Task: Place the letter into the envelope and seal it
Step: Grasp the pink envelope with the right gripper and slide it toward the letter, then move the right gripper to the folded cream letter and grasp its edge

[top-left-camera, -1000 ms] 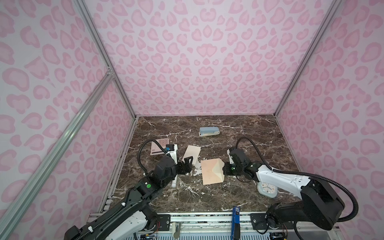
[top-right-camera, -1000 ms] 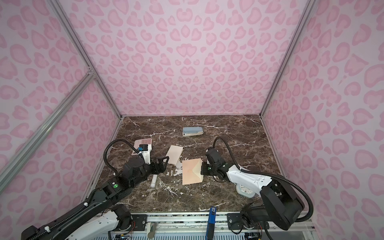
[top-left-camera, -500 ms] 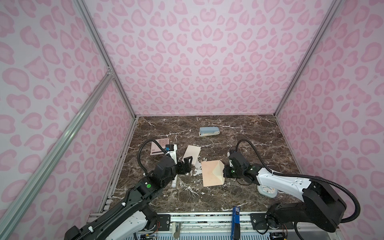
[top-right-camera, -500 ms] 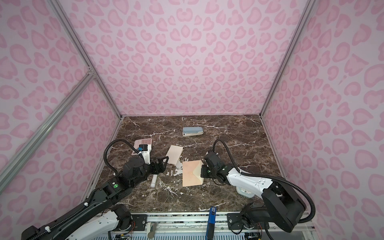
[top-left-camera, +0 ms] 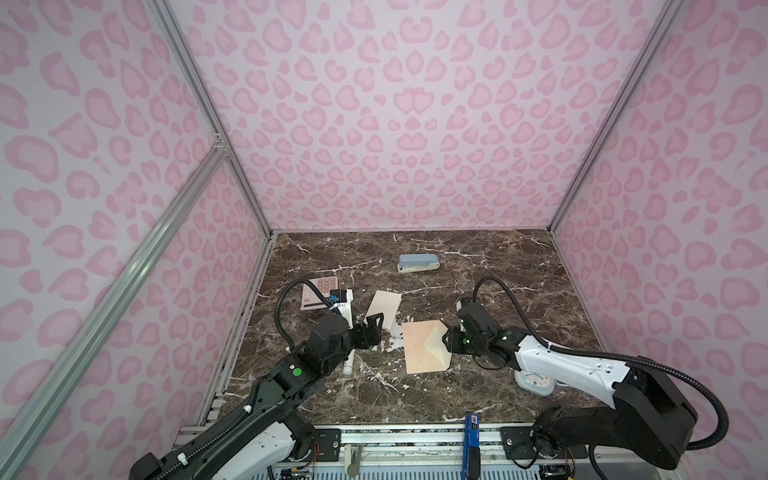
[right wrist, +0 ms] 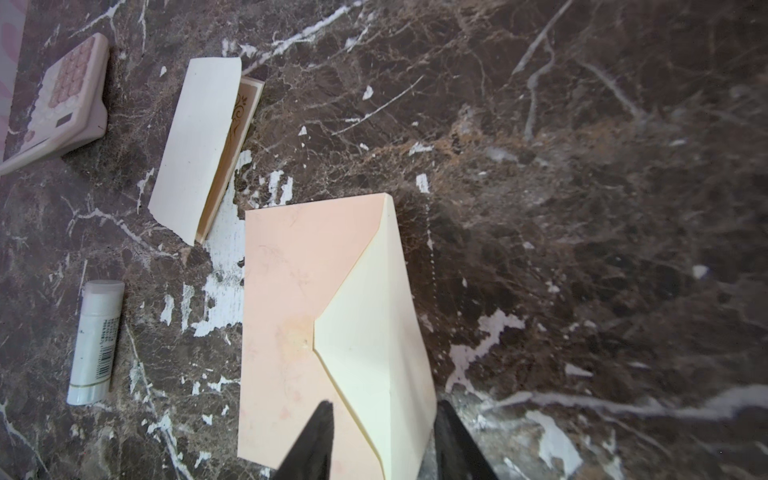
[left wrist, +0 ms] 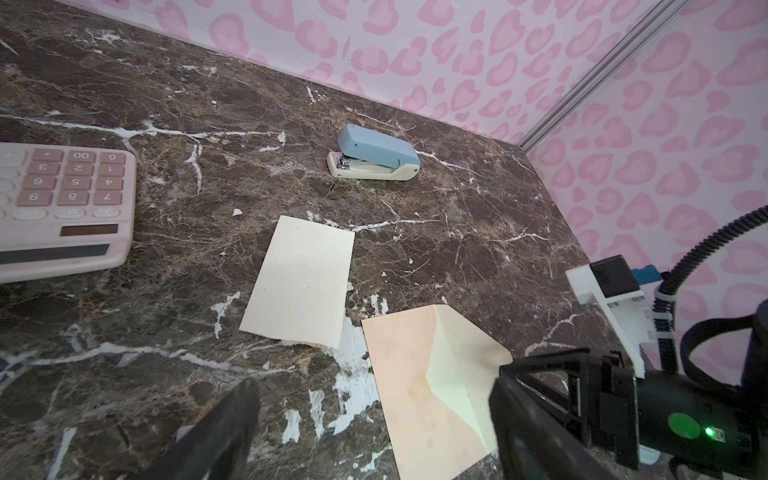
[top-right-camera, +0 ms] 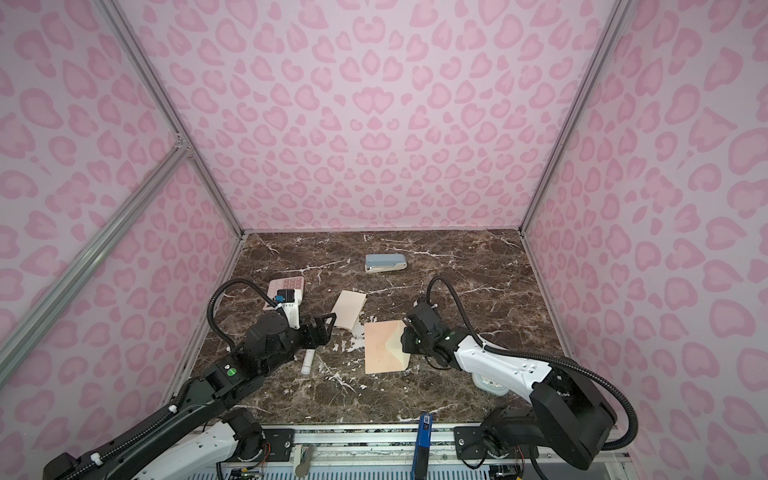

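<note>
— Where's the letter (top-left-camera: 383, 309)?
— Folded cream sheet, flat on veined marble (top-left-camera: 478, 257), beside the peach envelope (top-left-camera: 417, 347) (pointed flap folded over). Right gripper (right wrist: 385, 405) half-parted astride the flap, not pinching; left gripper (left wrist: 372, 382) wide, empty.

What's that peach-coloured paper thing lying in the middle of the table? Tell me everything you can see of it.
It is the envelope: plain peach-pink paper, rectangular, unprinted, lying on the dark marble table. Its paler cream pointed flap is folded over the body but looks slightly lifted, not sealed. The right end effector stands over the flap's end with jaws apart; whether it touches is unclear. The folded letter lies close by, not touching.
</note>
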Controlling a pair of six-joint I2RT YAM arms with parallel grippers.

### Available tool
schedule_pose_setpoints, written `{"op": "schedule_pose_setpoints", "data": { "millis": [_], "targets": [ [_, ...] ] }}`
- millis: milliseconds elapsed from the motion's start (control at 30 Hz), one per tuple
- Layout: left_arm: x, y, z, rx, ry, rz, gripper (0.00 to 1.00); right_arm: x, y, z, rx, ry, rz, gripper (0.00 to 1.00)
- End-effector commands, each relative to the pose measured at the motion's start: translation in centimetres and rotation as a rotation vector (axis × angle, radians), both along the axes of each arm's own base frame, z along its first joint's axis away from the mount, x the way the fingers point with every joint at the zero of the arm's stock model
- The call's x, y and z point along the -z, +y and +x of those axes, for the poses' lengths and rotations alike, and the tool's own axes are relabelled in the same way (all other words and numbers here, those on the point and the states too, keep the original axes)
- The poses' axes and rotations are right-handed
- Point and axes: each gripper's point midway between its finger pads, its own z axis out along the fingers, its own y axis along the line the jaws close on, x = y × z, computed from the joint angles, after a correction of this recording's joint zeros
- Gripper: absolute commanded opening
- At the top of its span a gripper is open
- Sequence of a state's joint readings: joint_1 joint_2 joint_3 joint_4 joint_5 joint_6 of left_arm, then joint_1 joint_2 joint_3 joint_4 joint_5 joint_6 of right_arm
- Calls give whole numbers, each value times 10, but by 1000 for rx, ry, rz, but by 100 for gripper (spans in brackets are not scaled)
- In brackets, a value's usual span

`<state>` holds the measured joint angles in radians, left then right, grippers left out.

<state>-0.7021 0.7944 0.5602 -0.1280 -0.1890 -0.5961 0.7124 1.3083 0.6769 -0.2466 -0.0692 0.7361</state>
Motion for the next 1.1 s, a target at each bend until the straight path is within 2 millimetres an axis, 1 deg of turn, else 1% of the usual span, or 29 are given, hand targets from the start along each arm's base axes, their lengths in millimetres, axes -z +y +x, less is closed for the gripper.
{"op": "schedule_pose_setpoints", "data": {
  "millis": [0,167,333,433,567,667,733,867,967,1067],
  "targets": [
    [-5,-1,1,0,-8,-9,89,-6,-12,2,2,-29,-75,47],
    [-4,0,3,1,-3,-7,90,-31,-25,10,19,-101,-134,49],
    [-5,0,6,3,-2,-1,90,-63,-27,20,38,-173,-135,50],
    [-4,-1,8,7,4,3,89,-79,-20,27,52,-212,-88,49],
    [-1,0,9,7,10,0,89,-96,3,37,46,-234,29,49],
    [3,5,10,-8,18,-1,90,-98,23,46,31,-211,98,49],
    [5,11,10,-17,22,6,90,-95,39,51,6,-183,134,48],
    [11,28,9,-35,42,37,91,-82,74,62,-29,-119,230,47],
    [16,38,9,-38,65,26,91,-68,93,68,-37,-80,276,46],
    [26,43,8,-40,99,12,91,-55,110,75,-37,-56,304,45]
  ]
}}
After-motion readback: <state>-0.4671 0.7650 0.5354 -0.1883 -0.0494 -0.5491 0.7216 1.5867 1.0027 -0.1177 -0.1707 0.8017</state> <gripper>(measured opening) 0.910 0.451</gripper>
